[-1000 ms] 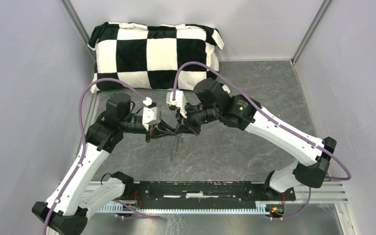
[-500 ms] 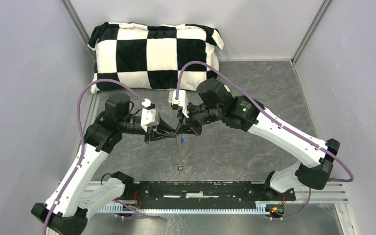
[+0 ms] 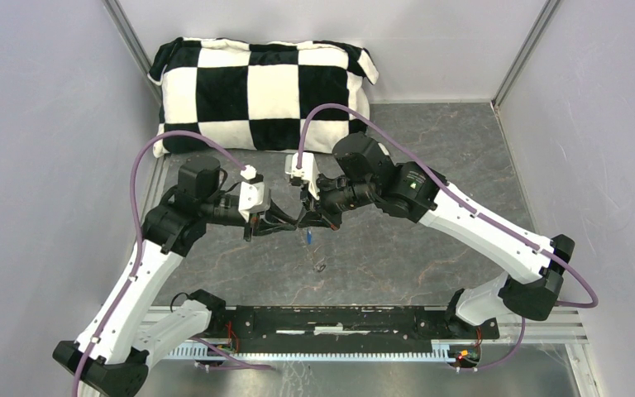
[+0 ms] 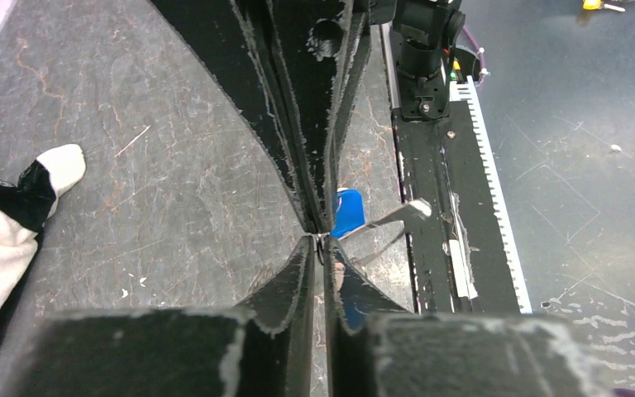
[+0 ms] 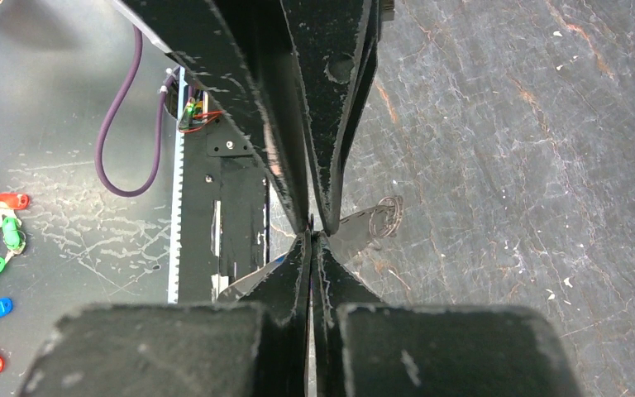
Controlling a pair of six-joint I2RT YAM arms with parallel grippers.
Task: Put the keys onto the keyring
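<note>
Claws meeting tip to tip over the table [image 3: 430, 240].
Both the left gripper [image 4: 317, 252] and right gripper [image 5: 310, 241] squeezing fingers together; blue key [image 4: 347, 211] hanging just under the tips; pinched item too thin to tell.

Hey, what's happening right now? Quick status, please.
Left gripper shut, right gripper shut, tip to tip. Blue key dangles at the tips. Nothing blocking.
</note>
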